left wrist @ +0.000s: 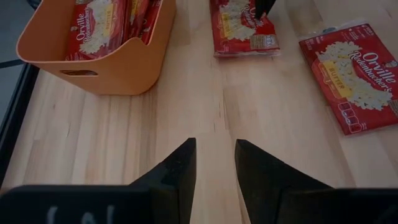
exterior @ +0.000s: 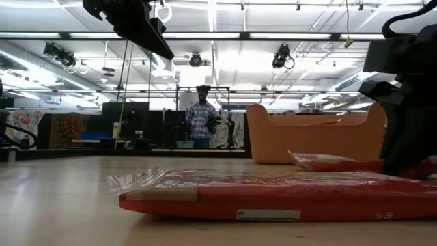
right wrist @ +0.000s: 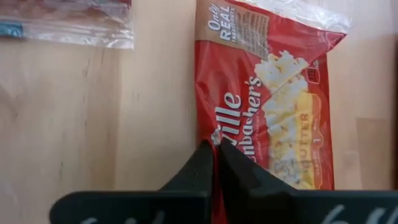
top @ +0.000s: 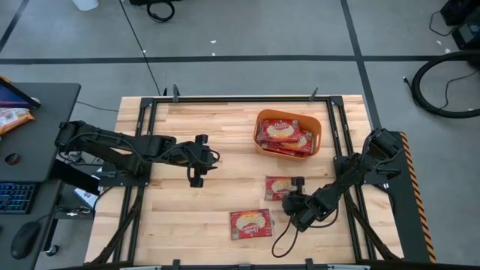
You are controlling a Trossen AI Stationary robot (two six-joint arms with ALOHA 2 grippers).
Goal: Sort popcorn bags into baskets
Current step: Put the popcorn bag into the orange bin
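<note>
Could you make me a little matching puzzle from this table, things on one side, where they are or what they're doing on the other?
Things:
1. orange basket
2. left gripper
3. right gripper
4. popcorn bag nearest the table's front edge

States:
a. pinching the edge of a popcorn bag
b. lying flat and alone on the wood
c. already holding red packets
d. over bare wood, fingers apart, holding nothing

Pairs: 1-c, 2-d, 3-a, 4-b

Wooden table, keyboard, mouse, coiled black cable, person standing beyond
</note>
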